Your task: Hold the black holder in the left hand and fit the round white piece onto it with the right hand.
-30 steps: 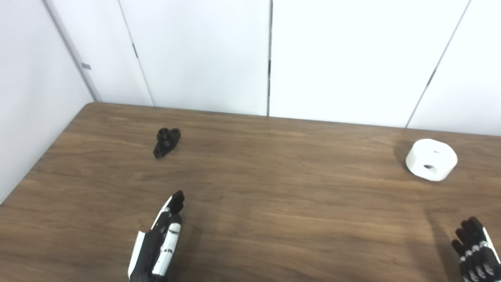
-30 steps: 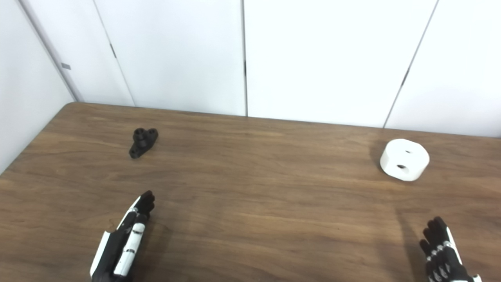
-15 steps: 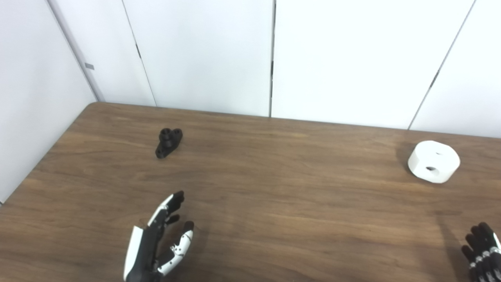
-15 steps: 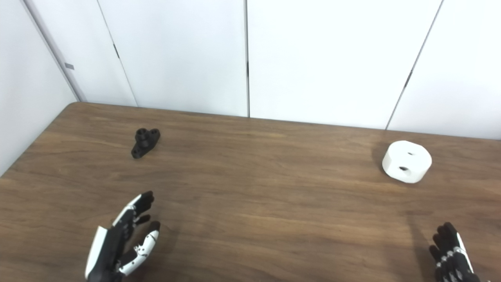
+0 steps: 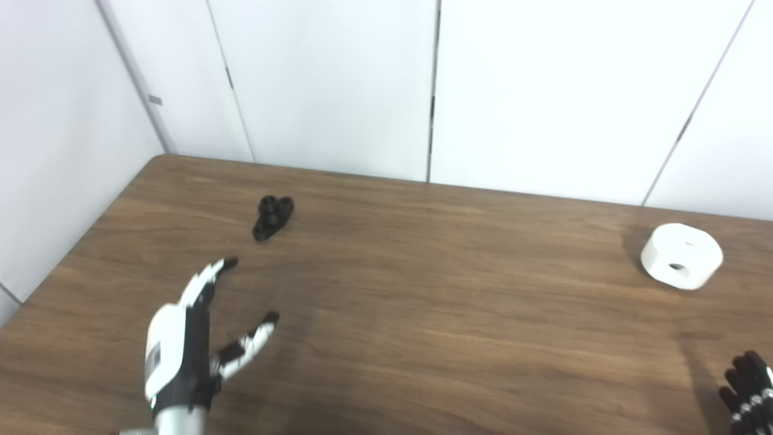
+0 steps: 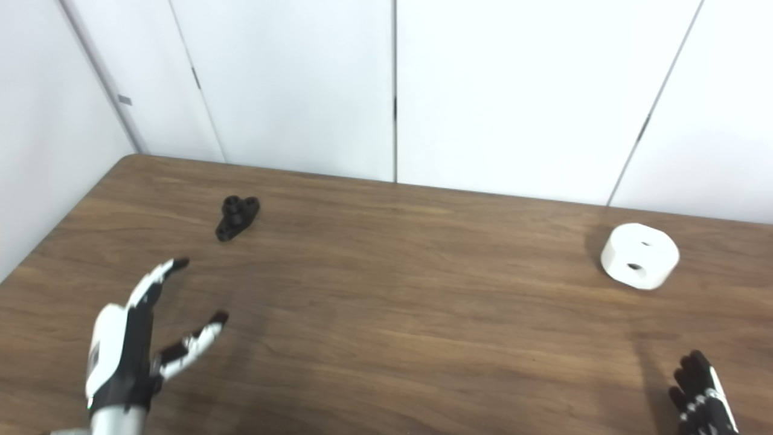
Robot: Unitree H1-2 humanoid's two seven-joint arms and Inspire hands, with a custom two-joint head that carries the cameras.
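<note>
Reaching out: the robot's left hand has lifted off the wooden table and spread wide in the past second, thumb swung apart from the fingers, which now point toward the black holder lying near the table's far left side (not yet touched). The round white piece sits well apart at the far right edge. The right hand waits low at the frame's corner, empty, its fingers only partly visible, so their spread cannot be told. The grasp appears to be just beginning.
</note>
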